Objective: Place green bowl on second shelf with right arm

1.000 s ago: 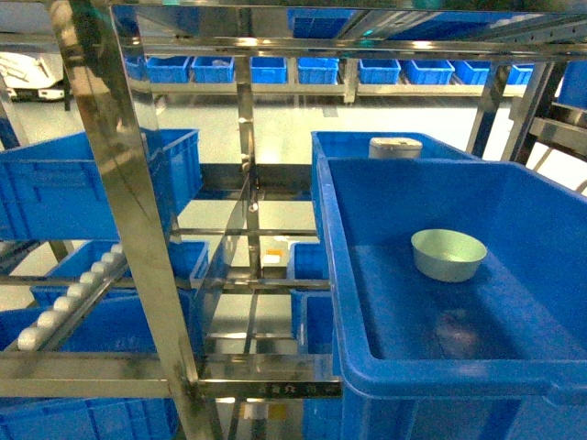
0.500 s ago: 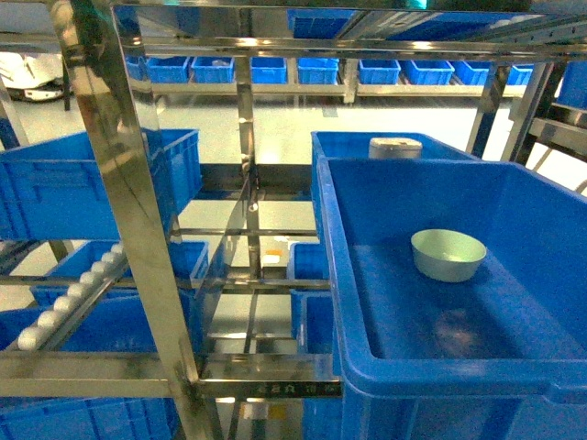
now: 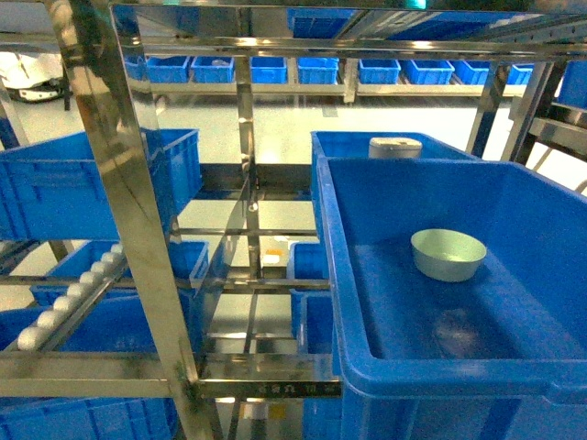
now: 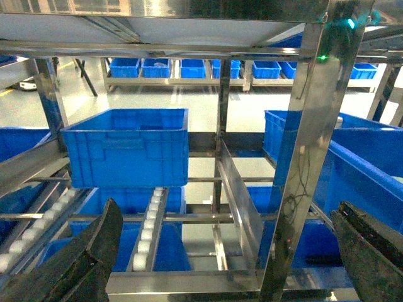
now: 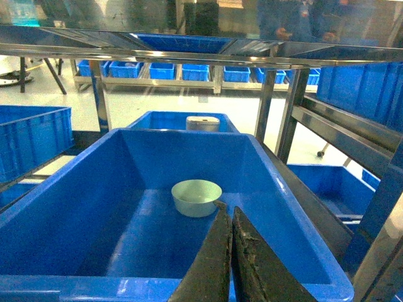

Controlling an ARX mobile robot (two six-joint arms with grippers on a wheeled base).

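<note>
The green bowl (image 3: 448, 254) stands upright on the floor of the big blue bin (image 3: 359, 321) that fills the second shelf of the steel rack. In the right wrist view the bowl (image 5: 196, 197) lies just beyond my right gripper (image 5: 228, 209), whose two dark fingers are pressed together with nothing between them, apart from the bowl. My left gripper (image 4: 227, 214) is open wide, its fingers (image 4: 101, 245) at the frame's lower corners, facing the rack left of the bin. Neither gripper shows in the head view.
A shiny steel upright (image 3: 119, 183) stands close on the left. Behind it are other blue bins (image 3: 83, 183) and a roller track (image 3: 73, 293). A white-grey container (image 3: 395, 147) sits in the bin behind the big one. A top shelf rail (image 5: 189, 53) runs overhead.
</note>
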